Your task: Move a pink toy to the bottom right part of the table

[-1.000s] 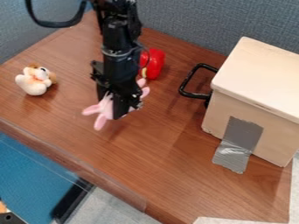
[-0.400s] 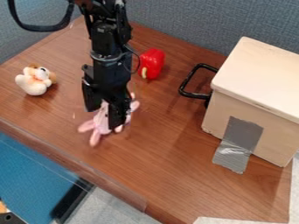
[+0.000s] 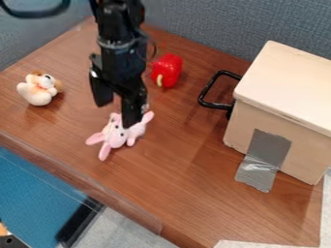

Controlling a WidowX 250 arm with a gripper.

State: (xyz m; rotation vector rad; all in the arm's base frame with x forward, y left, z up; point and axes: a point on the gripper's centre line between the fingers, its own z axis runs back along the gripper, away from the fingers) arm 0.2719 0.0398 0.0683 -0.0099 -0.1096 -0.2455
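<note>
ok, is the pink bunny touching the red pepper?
Apart. The camera view shows bare wood tabletop between the pink bunny and the red pepper, which lies up and to the right in the picture.

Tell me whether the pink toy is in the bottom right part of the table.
No, the pink toy lies in the left half of the view, well to the left of the wooden box.
</note>
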